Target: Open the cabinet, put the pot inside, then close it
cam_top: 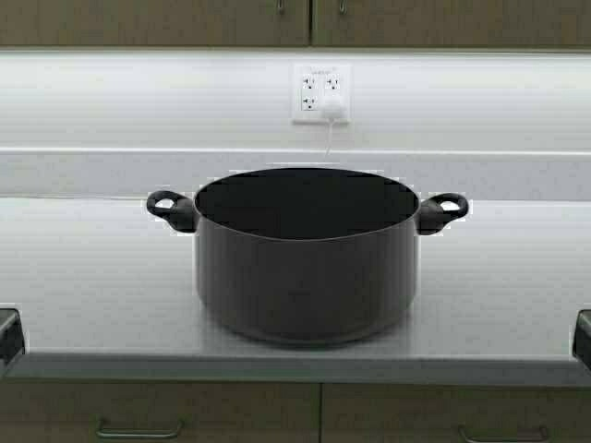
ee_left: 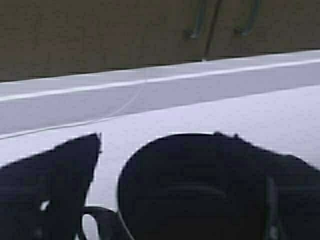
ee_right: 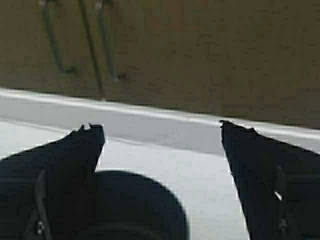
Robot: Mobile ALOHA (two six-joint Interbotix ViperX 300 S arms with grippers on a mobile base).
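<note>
The dark grey pot point(cam_top: 305, 268) stands upright in the middle of the counter, with a black loop handle on each side. The cabinet point(cam_top: 185, 23) hangs above it, both tan doors shut, their silver handles point(cam_top: 282, 7) at the inner edges. My left gripper point(ee_left: 157, 135) is open short of the counter, left of the pot point(ee_left: 200, 190), and holds nothing. My right gripper point(ee_right: 159, 127) is open short of the counter, right of the pot point(ee_right: 135, 210), and holds nothing. Neither gripper shows in the high view.
The pale counter point(cam_top: 92, 277) runs across the view, with a white backsplash behind. A wall outlet point(cam_top: 321, 92) holds a white plug, and its cord hangs down behind the pot. Tan drawers with horizontal handles point(cam_top: 138, 431) lie under the counter.
</note>
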